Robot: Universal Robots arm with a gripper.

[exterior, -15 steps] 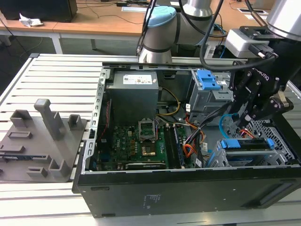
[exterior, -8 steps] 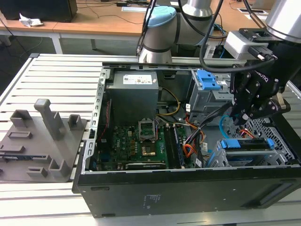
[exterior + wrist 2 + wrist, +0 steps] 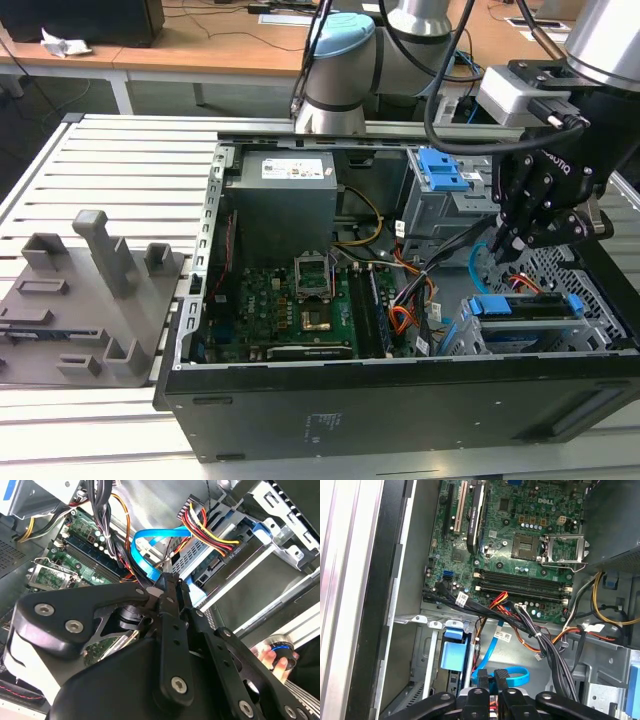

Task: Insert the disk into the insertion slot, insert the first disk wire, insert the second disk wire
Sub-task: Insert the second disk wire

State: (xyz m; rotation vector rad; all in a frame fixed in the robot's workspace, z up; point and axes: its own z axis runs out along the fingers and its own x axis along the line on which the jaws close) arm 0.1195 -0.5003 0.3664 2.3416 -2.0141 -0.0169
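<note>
claw (image 3: 492,685) looks clenched on the second disk wire (image 3: 512,676), whose floppy blue loop sits right at its tips, so gripping by the stiff plug end seems safest.

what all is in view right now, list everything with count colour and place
computer case: one, black, open, on the slatted table
motherboard: one, green, on the case floor
power supply: one, grey, back of the case
disk: one, silver in a blue carrier, seated in the insertion slot, grey perforated cage
first disk wire: one, red, orange, yellow and black bundle, dark plug at the disk
second disk wire: one, light blue, looped at the hand's fingertips
fixture block: one, grey, the exterior view's left
hand: one, black, above the disk
</note>
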